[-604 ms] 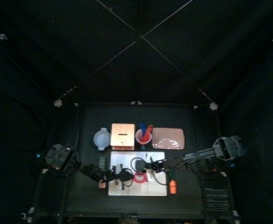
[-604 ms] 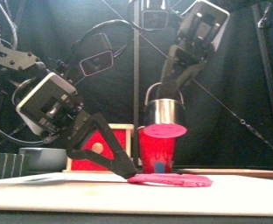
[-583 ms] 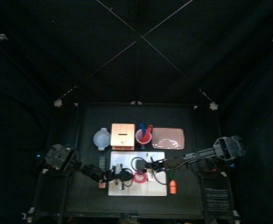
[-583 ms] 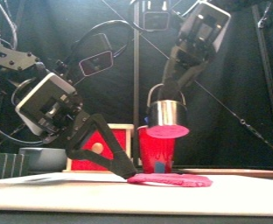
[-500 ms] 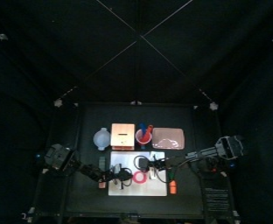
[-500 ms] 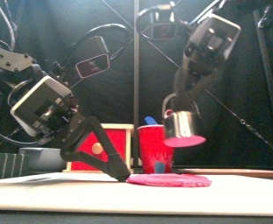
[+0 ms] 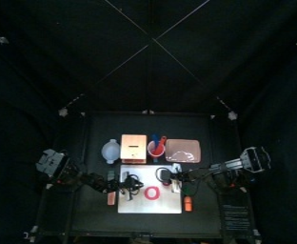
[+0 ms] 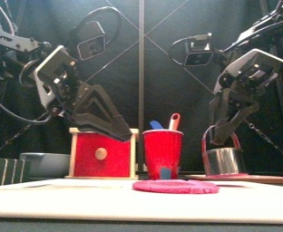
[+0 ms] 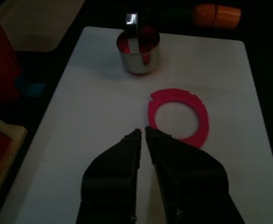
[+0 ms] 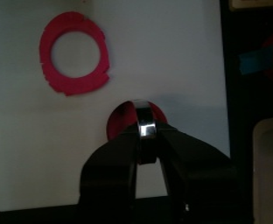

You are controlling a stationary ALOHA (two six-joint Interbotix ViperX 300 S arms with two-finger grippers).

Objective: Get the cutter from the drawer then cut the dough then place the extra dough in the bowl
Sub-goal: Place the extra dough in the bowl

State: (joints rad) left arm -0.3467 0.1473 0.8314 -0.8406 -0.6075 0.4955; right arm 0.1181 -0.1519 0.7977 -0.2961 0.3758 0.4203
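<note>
A pink dough ring [image 8: 177, 186] [image 7: 152, 193] [image 9: 180, 116] [image 10: 78, 54] lies flat on the white cutting board [image 8: 59, 198] [image 9: 92, 79]. To its right the round metal cutter [image 8: 223, 160] [image 9: 138, 54] hangs just above the board, and pink dough shows inside it [image 10: 129, 119]. My right gripper [image 10: 143, 131] [image 8: 219, 134] is shut on the cutter's wire handle. My left gripper [image 9: 145, 133] [image 8: 131, 133] hangs shut and empty above the board, left of the ring.
Behind the board stand the wooden box with the red drawer front [image 8: 102, 152] [image 7: 136, 146], a red cup [image 8: 163, 150] holding toy knives, a blue-grey bowl [image 7: 109, 150] and a pink tray [image 7: 183, 150]. An orange toy [image 7: 186, 202] lies at the board's right front.
My right gripper carried the cutter, with dough in it, off the dough to the right and held it just above the board. A ring is left. My left gripper rose and drew back left.
</note>
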